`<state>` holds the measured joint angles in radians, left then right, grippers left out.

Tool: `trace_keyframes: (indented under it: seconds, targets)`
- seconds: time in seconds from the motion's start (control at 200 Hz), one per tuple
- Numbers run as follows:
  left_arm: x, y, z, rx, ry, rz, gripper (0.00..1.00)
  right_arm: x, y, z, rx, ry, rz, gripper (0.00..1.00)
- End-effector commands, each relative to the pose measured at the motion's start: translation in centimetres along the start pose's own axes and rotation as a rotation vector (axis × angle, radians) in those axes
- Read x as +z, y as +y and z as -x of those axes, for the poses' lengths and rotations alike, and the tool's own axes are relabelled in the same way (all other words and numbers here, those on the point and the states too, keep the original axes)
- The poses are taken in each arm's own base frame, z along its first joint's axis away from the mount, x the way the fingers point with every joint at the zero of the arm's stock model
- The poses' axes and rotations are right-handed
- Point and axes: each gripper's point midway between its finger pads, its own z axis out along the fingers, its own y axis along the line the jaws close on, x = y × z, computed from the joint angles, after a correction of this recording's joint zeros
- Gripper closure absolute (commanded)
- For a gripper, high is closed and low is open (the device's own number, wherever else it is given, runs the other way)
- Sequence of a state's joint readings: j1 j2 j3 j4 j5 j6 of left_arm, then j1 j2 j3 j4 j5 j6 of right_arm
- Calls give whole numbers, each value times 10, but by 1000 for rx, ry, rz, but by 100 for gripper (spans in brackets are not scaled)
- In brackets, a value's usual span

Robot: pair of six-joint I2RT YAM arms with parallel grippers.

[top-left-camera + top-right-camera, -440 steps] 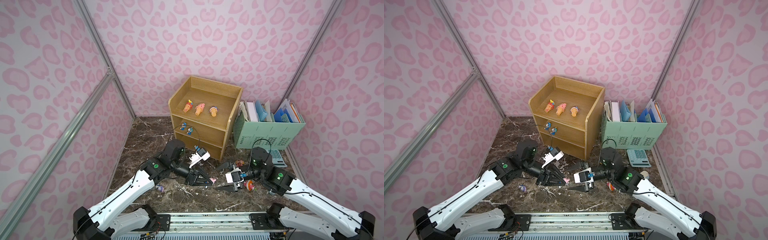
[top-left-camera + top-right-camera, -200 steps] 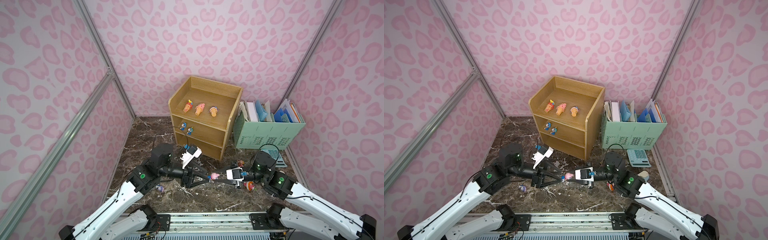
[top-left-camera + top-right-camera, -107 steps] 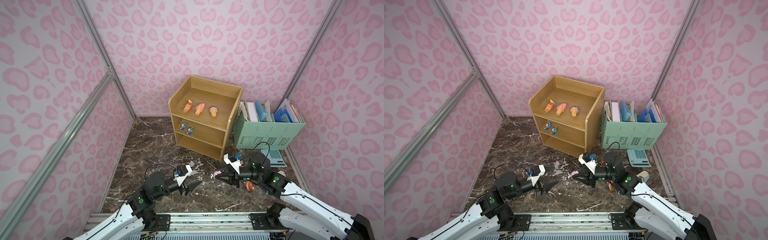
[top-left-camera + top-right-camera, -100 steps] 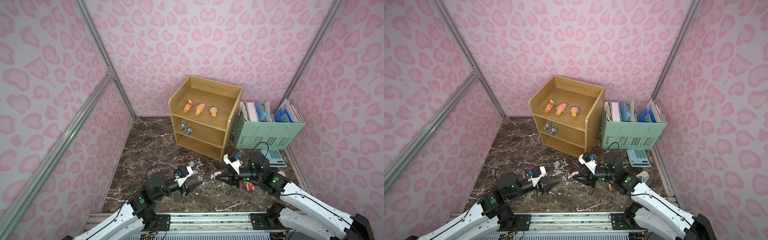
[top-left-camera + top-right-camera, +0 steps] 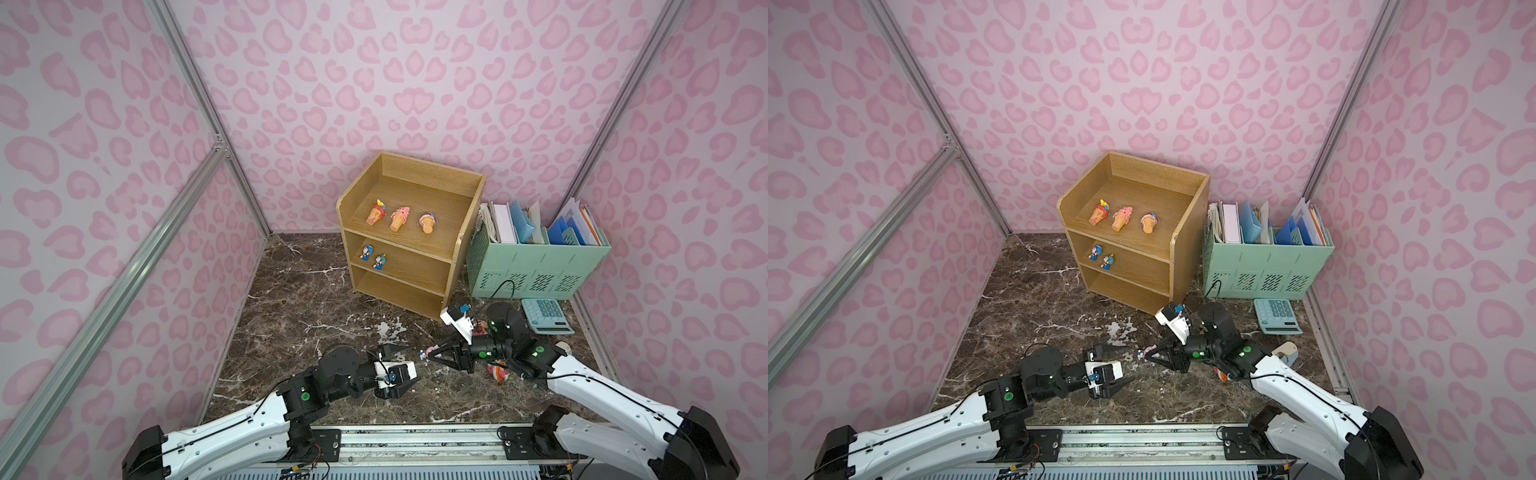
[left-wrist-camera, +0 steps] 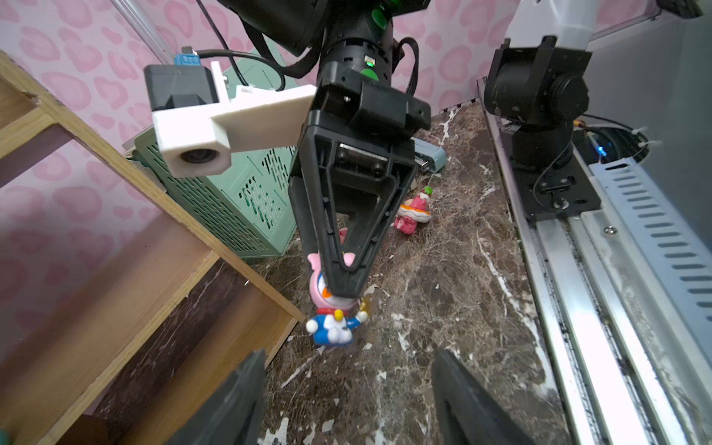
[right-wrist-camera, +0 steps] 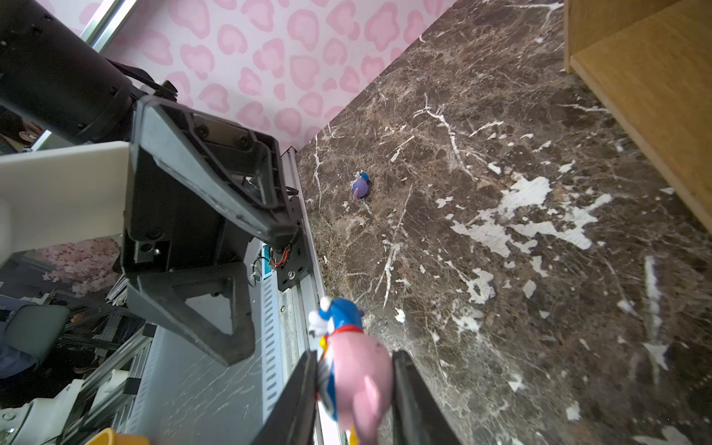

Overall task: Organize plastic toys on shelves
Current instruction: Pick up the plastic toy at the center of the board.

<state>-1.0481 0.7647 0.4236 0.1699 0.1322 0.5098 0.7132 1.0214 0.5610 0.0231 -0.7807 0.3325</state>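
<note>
While the right gripper (image 6: 341, 287) clamps the pink-hooded figurine (image 6: 334, 321) by its head, clear of the floor (image 7: 501, 192) just in front of the shelves (image 5: 468, 216), the left gripper (image 6: 348, 389) stands spread and empty close by. The figurine probably belongs with the two blue figures (image 5: 372, 257) on the middle tier. A good placement slips in under the top tier's edge without brushing it, sets the figurine beside them without knocking them, and lets go only once it rests. A pink toy (image 6: 411, 215) and a purple toy (image 7: 361, 185) lie on the floor.
</note>
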Motion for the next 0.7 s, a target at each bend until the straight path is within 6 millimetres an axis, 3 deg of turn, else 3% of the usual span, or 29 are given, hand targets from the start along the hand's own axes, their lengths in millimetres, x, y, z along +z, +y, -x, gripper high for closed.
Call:
trace_keyframes:
  seconds: [0.0, 0.295, 0.695]
  targets:
    - [7, 10, 0, 69, 35, 39, 30, 0, 7, 7, -16, -13, 34, 73]
    - [21, 5, -12, 107, 118, 3, 34, 2, 9, 7, -2, -2, 54, 73]
    - [27, 5, -14, 139, 139, 16, 44, 5, 8, 7, 52, 11, 83, 73]
